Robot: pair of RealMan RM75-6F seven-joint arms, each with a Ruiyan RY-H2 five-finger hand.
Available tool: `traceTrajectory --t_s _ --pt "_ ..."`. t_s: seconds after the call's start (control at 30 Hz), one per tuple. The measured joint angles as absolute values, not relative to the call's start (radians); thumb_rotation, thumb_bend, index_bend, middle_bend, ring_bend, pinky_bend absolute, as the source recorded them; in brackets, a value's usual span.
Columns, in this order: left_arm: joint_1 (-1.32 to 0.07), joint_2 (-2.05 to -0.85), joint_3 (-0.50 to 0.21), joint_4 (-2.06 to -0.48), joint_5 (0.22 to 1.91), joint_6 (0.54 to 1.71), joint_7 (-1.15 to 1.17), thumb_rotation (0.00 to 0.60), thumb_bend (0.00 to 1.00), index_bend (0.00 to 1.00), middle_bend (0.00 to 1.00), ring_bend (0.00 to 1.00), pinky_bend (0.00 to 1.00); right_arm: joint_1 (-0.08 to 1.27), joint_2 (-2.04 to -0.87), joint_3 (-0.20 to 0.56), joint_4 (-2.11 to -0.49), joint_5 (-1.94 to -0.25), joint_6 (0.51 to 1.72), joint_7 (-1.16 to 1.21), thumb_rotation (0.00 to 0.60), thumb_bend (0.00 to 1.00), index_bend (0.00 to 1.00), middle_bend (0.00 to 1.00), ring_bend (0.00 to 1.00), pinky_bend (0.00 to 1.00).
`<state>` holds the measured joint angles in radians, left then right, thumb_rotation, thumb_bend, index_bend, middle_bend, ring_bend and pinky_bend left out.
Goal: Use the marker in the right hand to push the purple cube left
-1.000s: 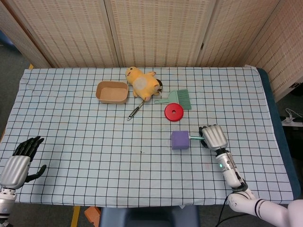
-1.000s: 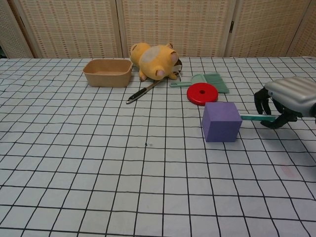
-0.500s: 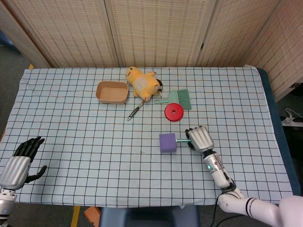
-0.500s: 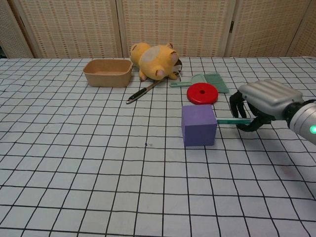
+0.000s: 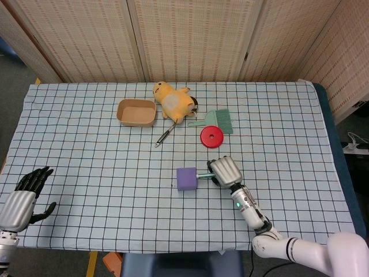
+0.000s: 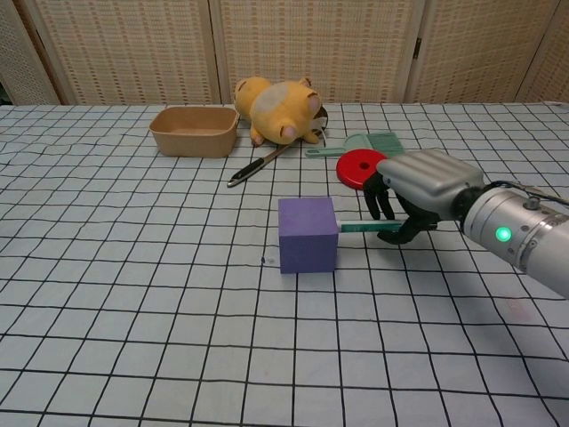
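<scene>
Your left hand [image 5: 23,199] sits at the table's near left corner, fingers apart and holding nothing; its arm is cut off by the frame, and the chest view misses it altogether. From there, bare checked cloth [image 5: 104,173] runs wide toward the middle, with the tan tray [image 5: 136,112], the black-handled tool [image 5: 164,136] and the yellow plush toy [image 5: 174,101] well back. The purple cube [image 5: 187,179] lies near the table's centre, toward the front. The marker [image 6: 369,228] touches its right face, its far end hidden inside your right hand [image 6: 416,189], whose fingers clamp around it just right of the cube. Behind lie the red disc [image 6: 363,167] and green brush [image 5: 214,120].
</scene>
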<state>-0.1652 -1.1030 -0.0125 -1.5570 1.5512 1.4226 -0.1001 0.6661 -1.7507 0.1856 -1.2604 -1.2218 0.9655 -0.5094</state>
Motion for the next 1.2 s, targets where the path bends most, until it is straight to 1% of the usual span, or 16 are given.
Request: traceTrajectory --t_s 0.3,0.47,0.77,0.97,1.2 --pt "-0.163 -1.098 -0.012 -1.557 1.557 1.431 -0.112 0.6 0.36 0.0 0.0 0.0 0.1 0.702 -1.767 0.186 -1.309 -1.187 0.93 -0.53 0.6 0.44 0.98 0.72 0.61 0.58" --pt "-0.162 -1.096 -0.01 -1.556 1.561 1.432 -0.117 0.6 0.36 0.0 0.0 0.0 0.1 0.723 -1.794 0.195 -1.319 -1.166 0.925 -0.542 0.6 0.44 0.98 0.72 0.61 0.58" --pt "-0.162 -1.094 -0.01 -1.555 1.562 1.434 -0.126 0.6 0.36 0.0 0.0 0.0 0.1 0.773 -1.867 0.21 -1.3 -1.128 0.917 -0.59 0.6 0.44 0.98 0.72 0.61 0.58" --pt "-0.164 -1.091 -0.012 -1.553 1.556 1.428 -0.143 0.6 0.36 0.0 0.0 0.0 0.1 0.788 -1.894 0.221 -1.291 -1.113 0.92 -0.602 0.6 0.44 0.98 0.73 0.61 0.58" --pt "-0.167 -1.087 -0.014 -1.547 1.547 1.419 -0.158 0.6 0.36 0.0 0.0 0.0 0.1 0.836 -1.947 0.256 -1.272 -1.046 0.904 -0.631 0.6 0.44 0.98 0.73 0.61 0.58"
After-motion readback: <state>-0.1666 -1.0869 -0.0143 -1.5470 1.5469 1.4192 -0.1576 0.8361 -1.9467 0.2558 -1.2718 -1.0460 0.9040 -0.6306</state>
